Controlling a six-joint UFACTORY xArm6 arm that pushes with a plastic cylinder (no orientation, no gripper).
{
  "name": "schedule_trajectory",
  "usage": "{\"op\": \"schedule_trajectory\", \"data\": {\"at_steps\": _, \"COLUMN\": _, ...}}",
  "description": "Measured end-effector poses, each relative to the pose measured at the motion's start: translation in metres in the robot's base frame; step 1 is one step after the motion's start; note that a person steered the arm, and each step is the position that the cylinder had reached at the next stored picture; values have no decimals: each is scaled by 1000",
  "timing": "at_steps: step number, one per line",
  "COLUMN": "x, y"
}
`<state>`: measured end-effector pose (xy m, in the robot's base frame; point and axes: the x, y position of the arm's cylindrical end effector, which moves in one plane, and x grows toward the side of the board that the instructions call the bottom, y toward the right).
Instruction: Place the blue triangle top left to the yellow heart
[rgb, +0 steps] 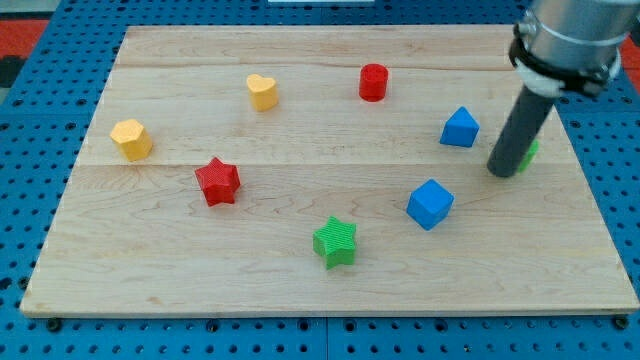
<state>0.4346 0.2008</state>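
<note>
The blue triangle (459, 128) sits on the wooden board at the view's right. The yellow heart (262, 91) sits far to its left, near the view's top. My tip (501, 172) rests on the board just to the lower right of the blue triangle, a short gap apart from it. A green block (529, 152) is mostly hidden behind the rod, so its shape cannot be made out.
A red cylinder (373, 82) stands between the heart and the triangle near the top. A blue cube (430, 204) and a green star (335, 242) lie lower down. A red star (217, 182) and a yellow hexagon (132, 139) are at the left.
</note>
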Motion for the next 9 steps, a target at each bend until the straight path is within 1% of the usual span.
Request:
{"op": "schedule_trajectory", "data": {"at_steps": 1, "x": -34, "y": -9}}
{"op": "schedule_trajectory", "data": {"at_steps": 2, "x": -61, "y": -38}}
{"op": "schedule_trajectory", "data": {"at_steps": 3, "x": -49, "y": -78}}
{"op": "schedule_trajectory", "data": {"at_steps": 6, "x": -7, "y": -112}}
{"op": "schedule_trajectory", "data": {"at_steps": 7, "x": 19, "y": -124}}
{"op": "schedule_trajectory", "data": {"at_steps": 8, "x": -14, "y": -206}}
{"op": "schedule_trajectory", "data": {"at_steps": 9, "x": -51, "y": -218}}
